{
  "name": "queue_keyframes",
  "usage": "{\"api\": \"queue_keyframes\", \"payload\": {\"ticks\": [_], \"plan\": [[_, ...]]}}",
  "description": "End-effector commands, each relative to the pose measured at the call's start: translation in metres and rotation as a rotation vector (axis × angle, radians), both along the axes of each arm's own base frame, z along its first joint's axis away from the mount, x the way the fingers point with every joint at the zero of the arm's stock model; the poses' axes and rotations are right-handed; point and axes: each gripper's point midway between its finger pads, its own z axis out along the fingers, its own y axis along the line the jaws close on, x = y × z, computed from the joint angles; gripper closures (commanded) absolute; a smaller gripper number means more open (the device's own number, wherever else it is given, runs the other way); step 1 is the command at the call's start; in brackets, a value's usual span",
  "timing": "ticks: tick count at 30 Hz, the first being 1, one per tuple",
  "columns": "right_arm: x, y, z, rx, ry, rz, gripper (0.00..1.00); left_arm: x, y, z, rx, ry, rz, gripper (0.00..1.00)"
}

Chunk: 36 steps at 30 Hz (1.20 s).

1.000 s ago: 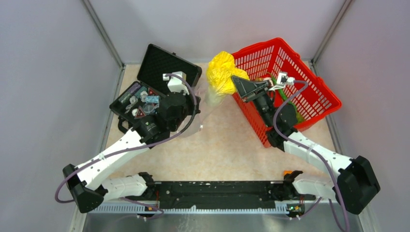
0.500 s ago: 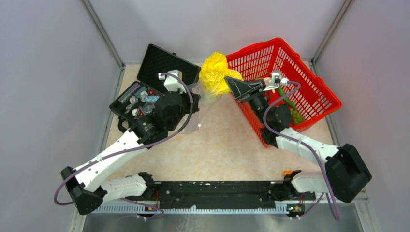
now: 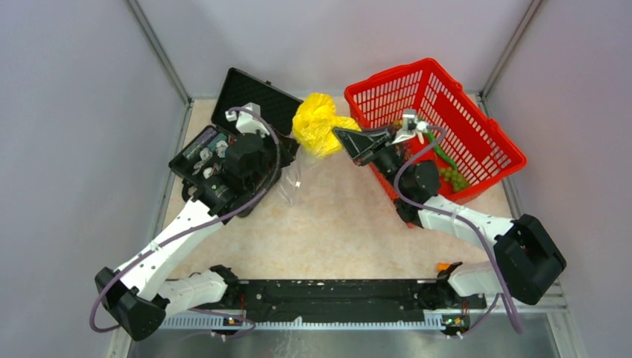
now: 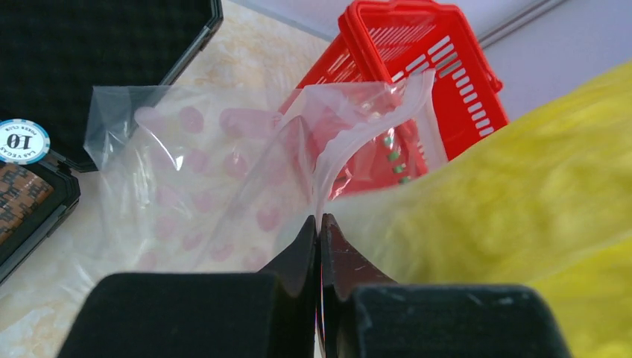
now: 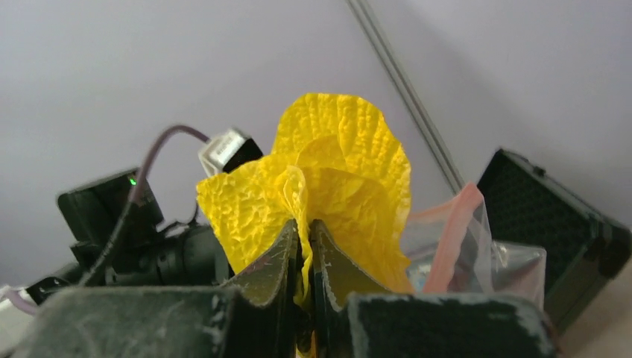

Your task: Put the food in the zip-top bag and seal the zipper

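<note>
Left gripper [image 4: 319, 224] first: jaws pinched all the way together on the mouth edge of the zip-top bag [image 4: 194, 171], right where the zipper [image 4: 365, 123] strip comes down to the fingertips. From the pinch the pale pink strip curls up and away, and the clear crinkly plastic spreads out to the left of it, so the mouth gapes a bit. Most of the bag hangs off the gripper and sags toward the table [image 3: 350, 224].

Right gripper [image 5: 305, 227] is closed tight too, clamped on the lower part of the yellow leafy bunch [image 5: 335, 171], with the crinkled leaves fanning up above the fingers. It's held in the air, nothing under it touching.

From the top camera the bunch sits between the two claws, just beside the bag mouth, in the gap between the black case [image 3: 253, 93] and the red basket [image 3: 387, 93]. In the left wrist view the yellow fills the whole right side, pressed up close to the bag's open edge, but honestly I can't tell if any of it is inside the bag

Further out: green grapes [image 3: 451, 177] lie in the basket behind the right arm. The case stands open at the back left, and a round blue-rimmed chip [image 4: 22, 142] marked 10 sits in its tray
</note>
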Motion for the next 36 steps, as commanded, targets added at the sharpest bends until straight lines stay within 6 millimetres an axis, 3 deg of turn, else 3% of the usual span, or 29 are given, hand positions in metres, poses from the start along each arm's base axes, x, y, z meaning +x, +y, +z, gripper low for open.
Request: {"api": "queue_keyframes", "payload": {"ticks": [1, 2, 7, 10, 17, 20, 22, 25, 31, 36], "plan": [[-0.005, 0.032, -0.002, -0.208, 0.002, 0.082, 0.92, 0.001, 0.004, 0.034, -0.157, -0.074, -0.028, 1.00], [0.001, 0.034, -0.007, -0.256, 0.031, 0.071, 0.89, 0.001, 0.004, 0.035, -0.165, -0.076, -0.033, 1.00], [0.008, 0.032, -0.016, -0.368, 0.074, 0.023, 0.43, -0.001, 0.002, 0.037, -0.182, -0.079, -0.057, 1.00], [0.014, 0.031, -0.018, -0.473, 0.096, -0.007, 0.33, -0.001, 0.007, 0.038, -0.188, -0.084, -0.043, 1.00], [0.006, 0.008, 0.003, -0.616, 0.084, -0.080, 0.28, -0.001, 0.023, 0.039, -0.167, -0.100, 0.009, 1.00], [0.016, -0.010, -0.001, -0.638, 0.166, -0.177, 0.29, -0.002, 0.023, 0.037, -0.168, -0.100, 0.009, 1.00], [0.024, -0.022, -0.013, -0.657, 0.236, -0.226, 0.31, -0.002, 0.022, 0.037, -0.169, -0.100, 0.002, 1.00], [0.032, -0.023, -0.042, -0.732, 0.347, -0.207, 0.31, -0.003, 0.022, 0.036, -0.161, -0.100, -0.004, 1.00], [0.017, 0.006, -0.092, -0.861, 0.425, 0.002, 0.32, -0.003, 0.021, 0.031, -0.153, -0.092, -0.009, 1.00], [0.021, 0.019, -0.110, -0.940, 0.450, 0.019, 0.35, -0.003, 0.018, 0.028, -0.149, -0.086, -0.026, 1.00]]}}
